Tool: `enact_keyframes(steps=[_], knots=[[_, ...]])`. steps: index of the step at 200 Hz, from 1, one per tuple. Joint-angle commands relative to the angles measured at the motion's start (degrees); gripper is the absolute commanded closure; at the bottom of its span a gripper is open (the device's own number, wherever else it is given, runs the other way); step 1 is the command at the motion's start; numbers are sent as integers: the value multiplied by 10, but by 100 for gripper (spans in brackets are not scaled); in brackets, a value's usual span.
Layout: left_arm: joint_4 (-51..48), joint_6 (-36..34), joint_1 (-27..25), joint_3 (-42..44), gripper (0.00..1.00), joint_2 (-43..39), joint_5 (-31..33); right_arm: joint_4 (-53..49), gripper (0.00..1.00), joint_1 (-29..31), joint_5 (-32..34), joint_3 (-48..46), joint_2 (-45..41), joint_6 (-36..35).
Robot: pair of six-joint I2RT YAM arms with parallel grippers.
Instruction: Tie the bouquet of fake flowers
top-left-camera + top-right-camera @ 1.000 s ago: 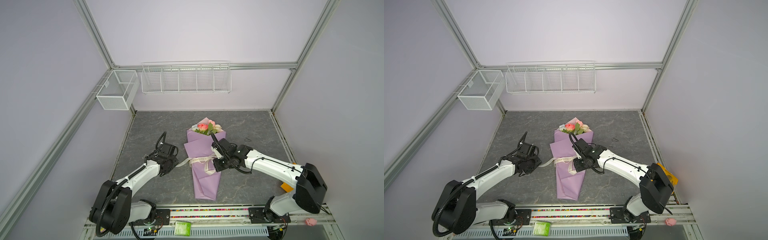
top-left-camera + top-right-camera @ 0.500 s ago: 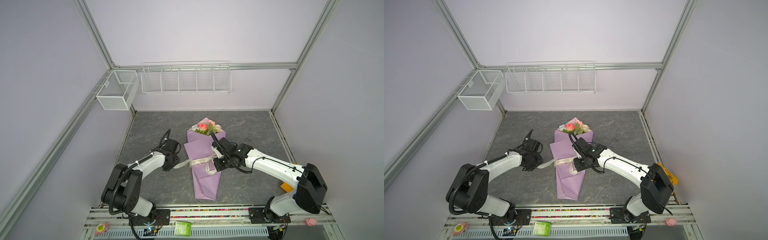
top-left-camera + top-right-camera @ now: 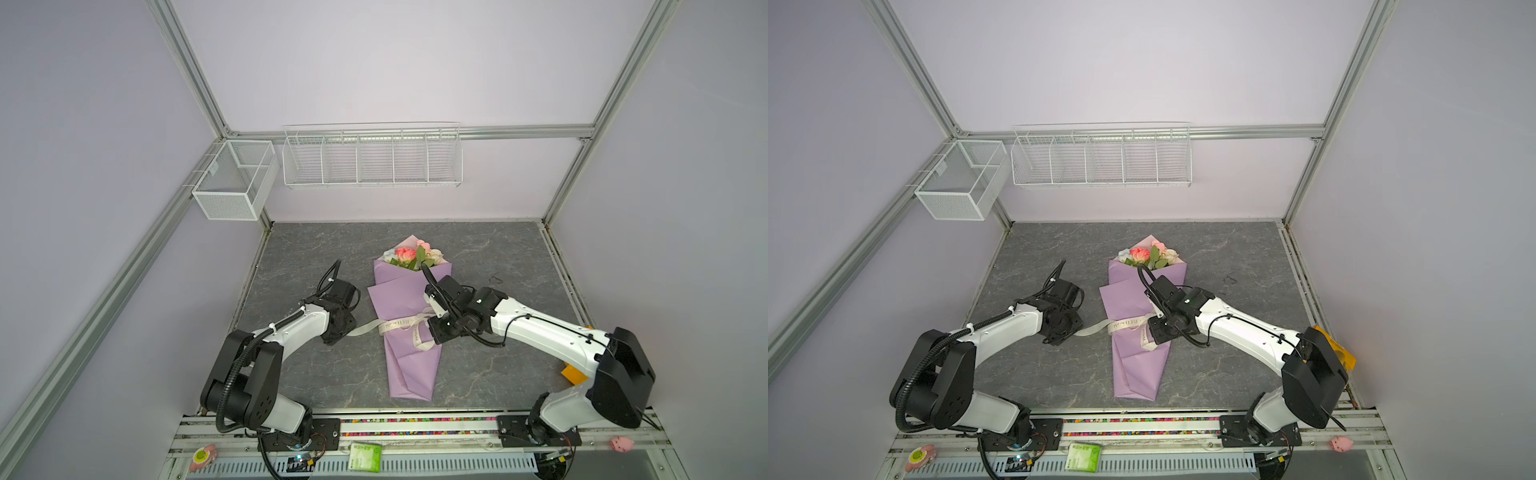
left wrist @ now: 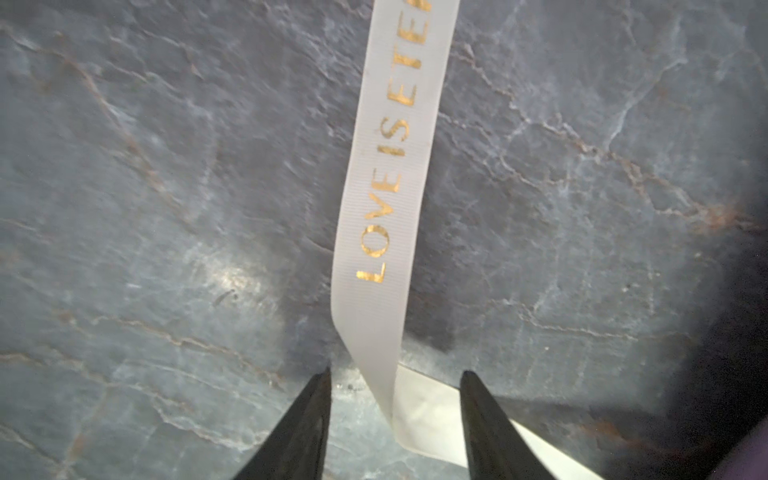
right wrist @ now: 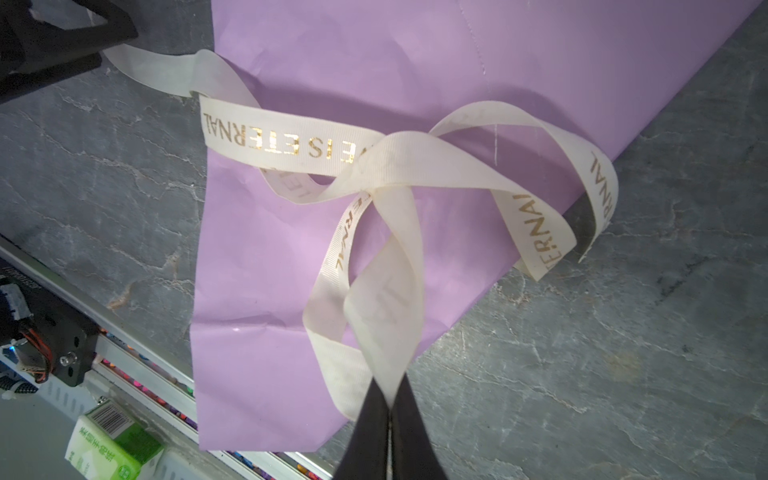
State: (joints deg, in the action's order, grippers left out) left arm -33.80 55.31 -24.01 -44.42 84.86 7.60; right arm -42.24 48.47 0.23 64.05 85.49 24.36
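1. A wire rack [image 3: 372, 160] hangs on the back wall and a green pack [image 3: 365, 457] sits at the front rail. A cream ribbon [image 5: 291, 143] crosses the lilac paper wrap [image 3: 409, 370].
2. The bouquet of fake flowers [image 3: 413, 257] lies mid-table, lengthwise front to back, blooms toward the rack.
3. My right gripper [image 5: 390, 399] pinches a ribbon loop at the wrap's right edge. My left gripper [image 4: 397, 371] stands parted on the bouquet's left, with the ribbon tail between its fingers.

Bouquet [image 3: 412, 257] on the table [image 3: 503, 253], blooms rearward; ribbon [image 3: 398, 326] across its middle — left gripper [image 4: 395, 376] to its left (astride the tail), right gripper [image 5: 389, 401] over its right edge.
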Motion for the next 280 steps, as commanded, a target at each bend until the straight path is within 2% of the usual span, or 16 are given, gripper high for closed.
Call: enact_keyframes(steps=[1, 8, 25, 40, 57, 87, 117, 128, 149, 161, 179, 193, 211, 223, 238, 280], knots=[[-9, -10, 3, -5, 56, 11, 23, -18, 91, -4, 8, 12, -21, -8], [-6, -14, 4, -5, 61, 17, 24, -24, 91, -3, 9, 13, -23, -11], [0, -28, 6, -3, 85, 26, 31, -59, 91, -4, 25, 21, -28, -36], [-6, -39, 6, -7, 100, 20, 43, -140, 91, -7, 42, 47, -18, -72], [-14, -49, 7, -8, 100, -1, 57, -236, 91, -7, 91, 72, -9, -93], [-19, -65, 7, -8, 100, -38, 68, -340, 91, -12, 176, 99, 24, -124], [-17, -76, 7, -6, 100, -66, 63, -362, 89, -14, 303, 161, 79, -131], [-14, -79, 6, -4, 100, -74, 56, -336, 86, -17, 319, 180, 95, -136], [-3, -84, 6, 1, 100, -85, 37, -265, 80, -28, 305, 177, 116, -146], [1, -84, 6, 4, 100, -91, 27, -243, 70, -42, 298, 162, 123, -118], [1, -84, 6, 8, 100, -98, 22, -234, 64, -59, 247, 135, 103, -57], [2, -84, 6, 12, 100, -105, 19, -188, 64, -59, 158, 86, 51, -25], [6, -85, 6, 18, 100, -110, 18, -51, 64, -59, 3, -15, -27, -10], [7, -90, 6, 16, 100, -111, 15, 11, 65, -59, -54, -63, -51, -1], [2, -94, 6, 11, 100, -111, 15, 26, 63, -58, -53, -77, -48, 2], [6, -99, 7, 9, 100, -110, 9, 51, 61, -59, -55, -70, 16, -47]])
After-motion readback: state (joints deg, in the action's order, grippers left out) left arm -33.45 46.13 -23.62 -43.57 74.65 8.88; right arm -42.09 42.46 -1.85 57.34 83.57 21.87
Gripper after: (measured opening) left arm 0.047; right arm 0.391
